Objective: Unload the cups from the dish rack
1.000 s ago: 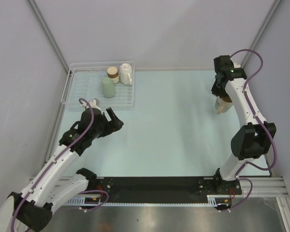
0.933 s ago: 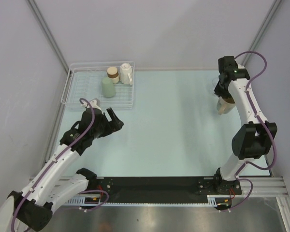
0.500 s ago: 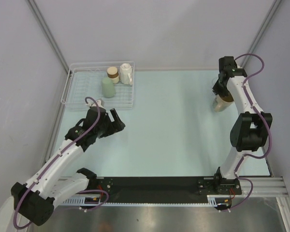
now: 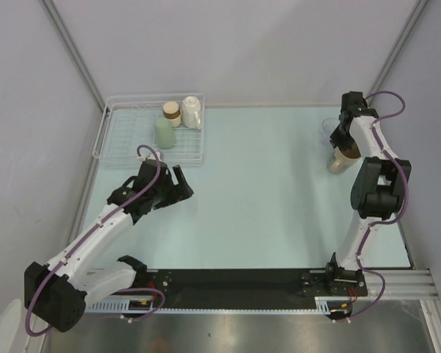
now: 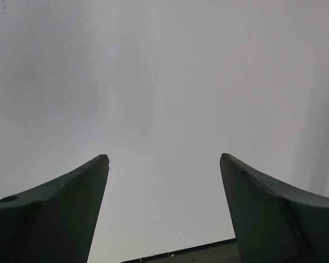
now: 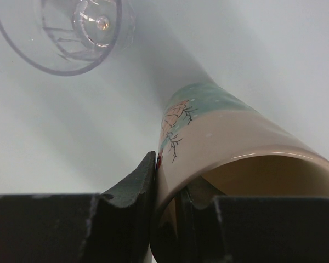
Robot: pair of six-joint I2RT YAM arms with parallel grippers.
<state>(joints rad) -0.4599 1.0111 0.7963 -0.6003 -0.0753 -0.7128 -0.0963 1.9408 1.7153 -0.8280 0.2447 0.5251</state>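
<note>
Cups stand in the thin wire-grid dish rack (image 4: 125, 157), far left: pale green cup (image 4: 164, 134), brown cup (image 4: 171, 112), white cup (image 4: 192, 112); right gripper (image 6: 167, 189) pinches the glazed beige cup's (image 6: 230, 139) rim beside the ribbed clear glass (image 6: 66, 33); left gripper (image 5: 163, 164) spread wide, empty.

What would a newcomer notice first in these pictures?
Probably the right end effector, shut on the rim of a beige cup at the far right of the table, beside a clear glass. Then the dish rack at the far left, holding a green cup, a white cup and a brown cup, with the left end effector open just in front.
</note>
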